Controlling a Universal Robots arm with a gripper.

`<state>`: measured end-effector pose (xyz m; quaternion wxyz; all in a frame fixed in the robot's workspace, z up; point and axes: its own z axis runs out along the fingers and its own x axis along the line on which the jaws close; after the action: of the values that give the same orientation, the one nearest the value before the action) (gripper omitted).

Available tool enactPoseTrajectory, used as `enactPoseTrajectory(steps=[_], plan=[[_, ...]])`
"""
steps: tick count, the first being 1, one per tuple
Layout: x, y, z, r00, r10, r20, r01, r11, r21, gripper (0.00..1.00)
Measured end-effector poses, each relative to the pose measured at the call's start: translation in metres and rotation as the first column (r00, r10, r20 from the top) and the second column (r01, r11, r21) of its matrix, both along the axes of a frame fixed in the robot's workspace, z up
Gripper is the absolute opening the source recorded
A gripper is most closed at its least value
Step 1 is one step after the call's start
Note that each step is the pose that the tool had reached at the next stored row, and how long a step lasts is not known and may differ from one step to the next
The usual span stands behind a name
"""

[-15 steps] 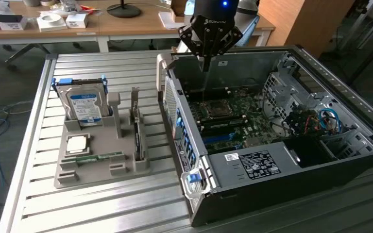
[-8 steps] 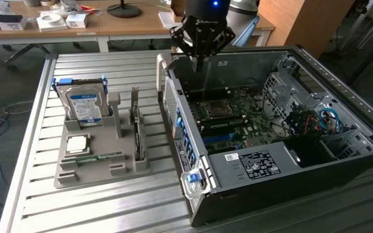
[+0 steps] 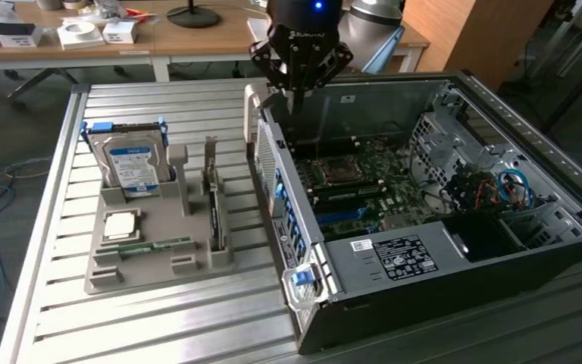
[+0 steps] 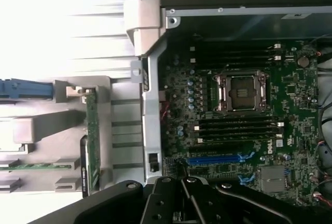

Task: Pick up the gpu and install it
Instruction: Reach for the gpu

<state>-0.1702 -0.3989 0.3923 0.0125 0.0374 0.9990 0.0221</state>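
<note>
An open computer case (image 3: 423,303) lies on a slatted metal table (image 3: 170,326). The gripper (image 3: 293,97), pinched closed on nothing, hangs over the case's far corner edge, at twelve o'clock in the exterior view. The gpu (image 3: 213,205) stands on edge in a gray holder (image 3: 129,279) at the case's nine o'clock, with open air above it. The case's raised wall stands between gpu and motherboard (image 3: 372,182). A hard drive (image 3: 134,163) stands at the gpu's ten o'clock.
</note>
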Motion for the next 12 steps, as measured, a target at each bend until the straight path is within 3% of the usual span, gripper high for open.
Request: enactPoseTrajectory(steps=[12], plan=[[-0.031, 0.0000, -0.0018, 1.0000, 0.000, 0.0000, 0.000, 1.0000, 0.0000, 0.11]])
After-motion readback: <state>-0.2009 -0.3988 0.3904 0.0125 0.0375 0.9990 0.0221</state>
